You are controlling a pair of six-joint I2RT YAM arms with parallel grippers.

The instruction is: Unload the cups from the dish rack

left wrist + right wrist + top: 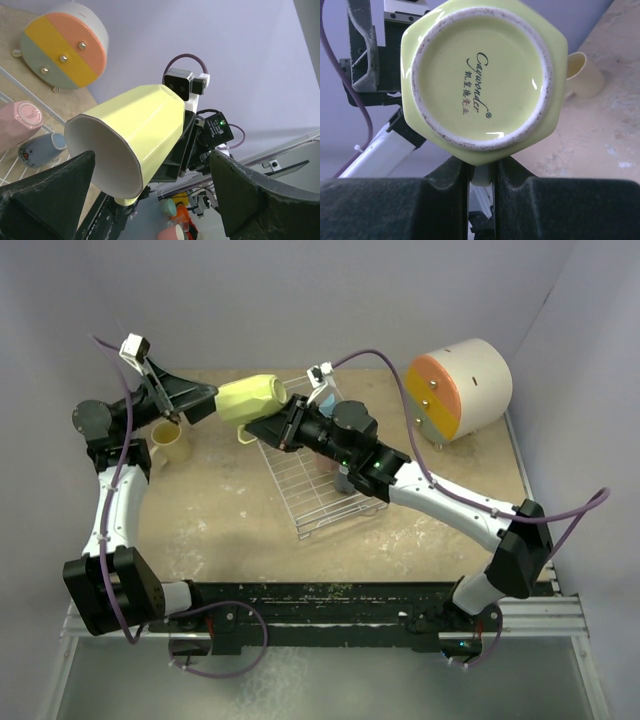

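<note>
Lime green mug [252, 397] held sideways in the air near the worktop's far edge.
Its long axis lies level, mouth toward the left edge, base toward the right, above the dish rack's [310, 490] far corner. The right gripper [481, 175] pinches its handle; the left gripper [205, 400] gapes wide, facing the mouth.

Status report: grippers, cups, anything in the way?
Right gripper shut on lime green mug, airborne. Left gripper open, facing its mouth. Pink mug in dish rack. Nothing blocking.

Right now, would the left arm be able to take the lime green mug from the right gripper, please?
Probably yes. The left gripper is open and faces the mouth of the lime green mug, with nothing between them. The right gripper pinches only the handle, leaving the body free.
</note>
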